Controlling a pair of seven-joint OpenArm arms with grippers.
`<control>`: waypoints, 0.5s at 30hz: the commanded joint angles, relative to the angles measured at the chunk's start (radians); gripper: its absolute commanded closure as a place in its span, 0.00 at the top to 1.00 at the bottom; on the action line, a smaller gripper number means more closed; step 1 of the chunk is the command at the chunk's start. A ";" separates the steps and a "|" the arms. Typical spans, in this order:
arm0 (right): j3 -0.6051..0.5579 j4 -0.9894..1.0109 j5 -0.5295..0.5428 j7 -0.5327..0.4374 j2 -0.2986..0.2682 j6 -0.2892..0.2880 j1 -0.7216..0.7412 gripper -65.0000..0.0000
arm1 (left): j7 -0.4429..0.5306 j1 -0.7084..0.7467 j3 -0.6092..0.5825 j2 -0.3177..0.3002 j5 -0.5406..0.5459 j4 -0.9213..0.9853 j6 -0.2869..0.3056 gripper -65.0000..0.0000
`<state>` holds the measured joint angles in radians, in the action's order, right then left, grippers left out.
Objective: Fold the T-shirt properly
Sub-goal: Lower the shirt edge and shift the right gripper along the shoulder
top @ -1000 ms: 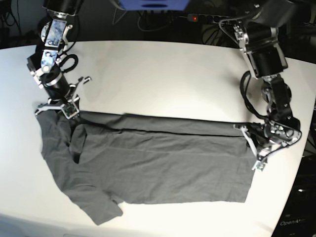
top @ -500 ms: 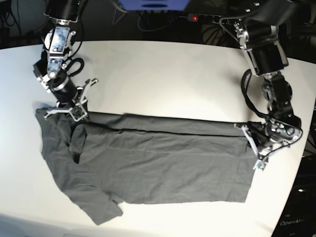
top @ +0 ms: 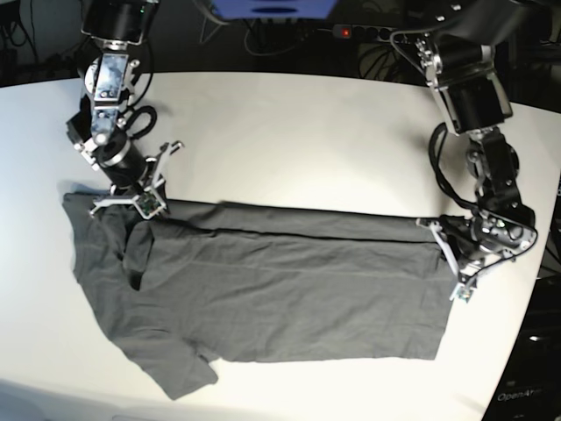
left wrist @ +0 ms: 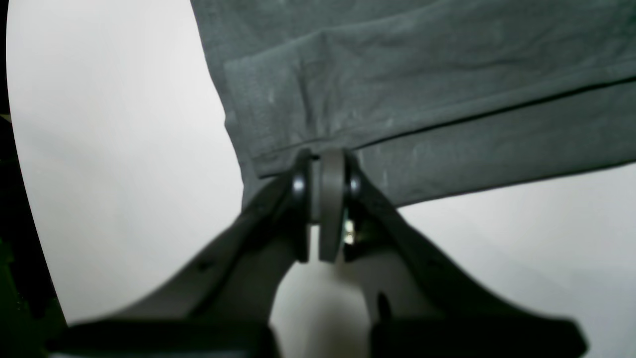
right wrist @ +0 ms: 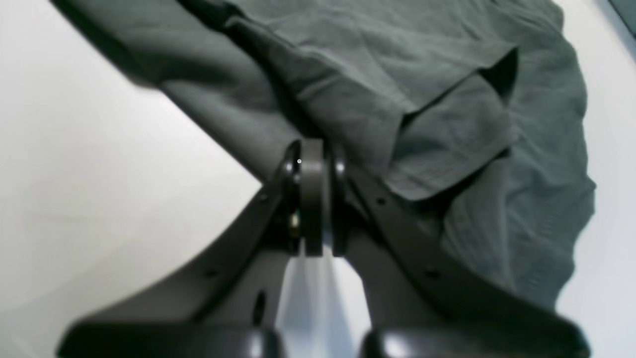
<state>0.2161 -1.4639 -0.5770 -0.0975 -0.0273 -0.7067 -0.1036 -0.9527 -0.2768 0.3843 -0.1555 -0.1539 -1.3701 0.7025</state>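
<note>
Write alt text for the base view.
A dark grey T-shirt lies spread on a white table, its far edge folded over. Two robot arms reach down to that edge, the right gripper near the shoulder, the left gripper at the hem corner.

Base view: looking down from high in front across the white table [top: 289, 132], taking in both arms and the whole T-shirt [top: 263, 289]. Left wrist view: riding just behind the left gripper [left wrist: 325, 159], peering close along the pinched-together jaws at the hem corner. Right wrist view: sitting equally near behind the right gripper [right wrist: 312, 151], facing the sleeve end. All three sharing garment and tabletop.
</note>
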 commanded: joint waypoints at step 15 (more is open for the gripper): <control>-0.028 0.044 0.015 -0.023 -0.009 0.009 0.066 0.02 | 0.019 -0.025 0.000 -0.013 0.003 -0.022 -0.004 0.05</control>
<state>0.1875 -1.4075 -0.5758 -0.1013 -0.0303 -0.7059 -0.0490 -0.9527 -0.2771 0.3843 -0.1558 -0.1543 -1.3701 0.7025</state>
